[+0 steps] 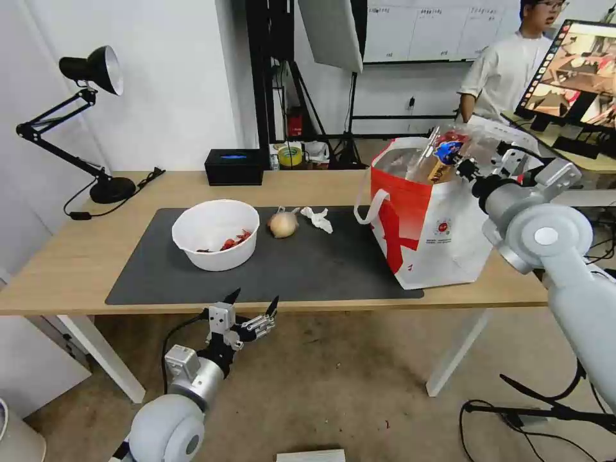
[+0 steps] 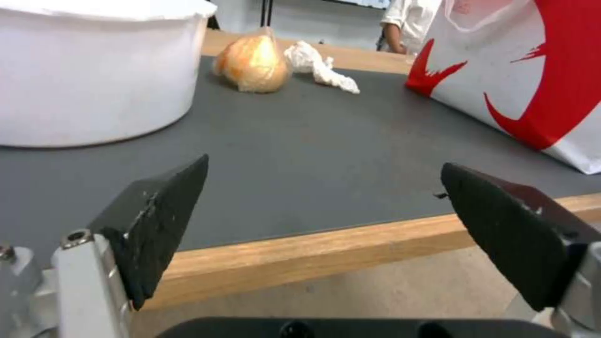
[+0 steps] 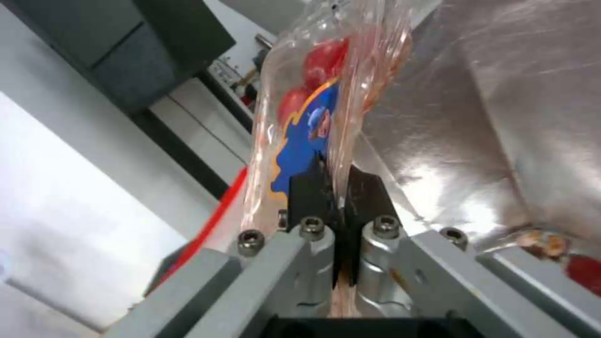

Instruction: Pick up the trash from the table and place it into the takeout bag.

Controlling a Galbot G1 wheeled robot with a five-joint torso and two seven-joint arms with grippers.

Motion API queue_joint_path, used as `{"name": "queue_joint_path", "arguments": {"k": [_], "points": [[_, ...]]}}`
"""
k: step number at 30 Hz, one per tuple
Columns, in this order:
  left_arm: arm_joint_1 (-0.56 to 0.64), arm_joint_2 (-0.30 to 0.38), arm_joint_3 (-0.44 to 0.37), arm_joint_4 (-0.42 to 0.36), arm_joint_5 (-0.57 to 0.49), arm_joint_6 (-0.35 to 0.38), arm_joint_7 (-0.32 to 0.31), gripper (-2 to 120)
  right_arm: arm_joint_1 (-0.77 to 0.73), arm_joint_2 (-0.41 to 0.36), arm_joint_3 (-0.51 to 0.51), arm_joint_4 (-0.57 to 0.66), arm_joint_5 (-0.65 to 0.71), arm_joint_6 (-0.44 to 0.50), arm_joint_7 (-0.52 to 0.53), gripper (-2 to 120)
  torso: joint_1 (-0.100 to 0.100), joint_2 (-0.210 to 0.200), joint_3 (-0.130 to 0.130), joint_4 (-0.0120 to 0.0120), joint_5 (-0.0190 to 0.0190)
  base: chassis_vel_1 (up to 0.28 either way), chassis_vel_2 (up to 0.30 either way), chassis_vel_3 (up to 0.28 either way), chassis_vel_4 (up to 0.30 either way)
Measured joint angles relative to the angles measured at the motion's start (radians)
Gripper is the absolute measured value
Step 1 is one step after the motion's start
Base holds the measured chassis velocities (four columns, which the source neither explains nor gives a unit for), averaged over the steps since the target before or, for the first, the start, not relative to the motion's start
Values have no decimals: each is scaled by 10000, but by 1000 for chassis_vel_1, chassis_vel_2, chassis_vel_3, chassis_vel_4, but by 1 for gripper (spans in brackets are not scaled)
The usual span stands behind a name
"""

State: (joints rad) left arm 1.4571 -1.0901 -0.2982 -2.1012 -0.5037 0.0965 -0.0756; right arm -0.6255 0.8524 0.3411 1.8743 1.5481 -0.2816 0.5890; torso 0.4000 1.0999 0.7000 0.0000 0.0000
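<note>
While the right claw (image 1: 461,168) hangs over the open mouth of the bag (image 1: 443,247), three pieces of trash lie on the mat (image 1: 308,263): one bowl (image 1: 215,234), one onion (image 1: 283,224) and one tissue (image 1: 318,219). A fourth piece, the clear plastic wrapper, is off the bench (image 1: 58,269), pinched in the right claw and standing upright in the bag's opening. One bag stands at the right end of the mat, partly on the bare wood, well apart from the bowl.

From the head view the bowl holds a few red scraps (image 1: 236,241) against its right inner wall; the left wrist view meets only the bowl's (image 2: 94,80) white outer wall, so its contents are hidden there. That same low view shows the onion (image 2: 253,63) and tissue (image 2: 319,68) just beside each other to the right of the bowl, and the bag's (image 2: 532,80) red-splashed side to the right.

The right wrist view gives what the head view cannot: the claw (image 3: 337,188) is closed tight on a thin edge of the wrapper (image 3: 313,117), with red food bits and a blue label inside the clear plastic, and the bag's silver foil lining (image 3: 501,117) right beside it.

The left claw (image 1: 251,301) waits at the bench's front edge, spread wide with nothing between its fingers (image 2: 163,220).

One black box (image 1: 234,167) and one lamp (image 1: 90,122) sit at the back of the bench.
</note>
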Motion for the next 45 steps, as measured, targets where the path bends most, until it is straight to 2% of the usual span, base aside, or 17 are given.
{"name": "queue_joint_path", "arguments": {"k": [8,20,28,30,33,34,37,38,40,41,43,45], "points": [[-12,-43,56,56,45,-2,-2,100,563,213,-168,-291,132,440,-73,0,0,0,0,1,-1,0,0,0,0],[-52,-55,119,109,50,-33,-12,100,382,407,-594,-626,-1164,430,-424,0,0,1,0,0,1,0,0,0,0],[-85,-70,167,174,56,-41,-16,100,381,420,-603,-593,-1168,411,-444,0,0,1,0,0,0,0,0,0,0],[-96,-71,183,187,59,-44,-16,100,381,408,-603,-586,-1156,407,-450,4,0,0,0,0,0,0,0,0,0],[-150,-79,250,220,63,-47,-16,100,328,369,-599,-544,-1112,392,-475,18,0,1,0,0,0,0,0,0,0],[-150,-79,250,220,63,-47,-16,100,328,369,-599,-544,-1112,392,-475,18,0,1,0,0,0,0,0,0,0],[-206,-67,287,244,63,-47,-18,100,319,362,-596,-514,-1039,369,-477,32,0,0,0,0,0,0,0,0,0],[-206,-67,287,244,63,-47,-18,100,319,362,-596,-514,-1039,369,-477,32,0,0,0,0,0,0,0,0,0],[-223,-44,291,246,59,-47,-19,100,328,360,-596,-511,-1009,354,-477,41,0,0,0,0,0,0,0,0,0],[-223,-44,291,246,59,-47,-19,100,328,360,-596,-511,-1009,354,-477,41,0,0,0,0,0,0,0,0,0],[-228,-18,290,246,49,-47,-20,100,346,354,-596,-487,-973,317,-472,53,0,1,0,0,0,0,0,0,0],[-228,-9,286,246,43,-47,-20,100,351,354,-596,-476,-964,269,-469,57,0,1,0,0,0,0,0,0,0]]}}
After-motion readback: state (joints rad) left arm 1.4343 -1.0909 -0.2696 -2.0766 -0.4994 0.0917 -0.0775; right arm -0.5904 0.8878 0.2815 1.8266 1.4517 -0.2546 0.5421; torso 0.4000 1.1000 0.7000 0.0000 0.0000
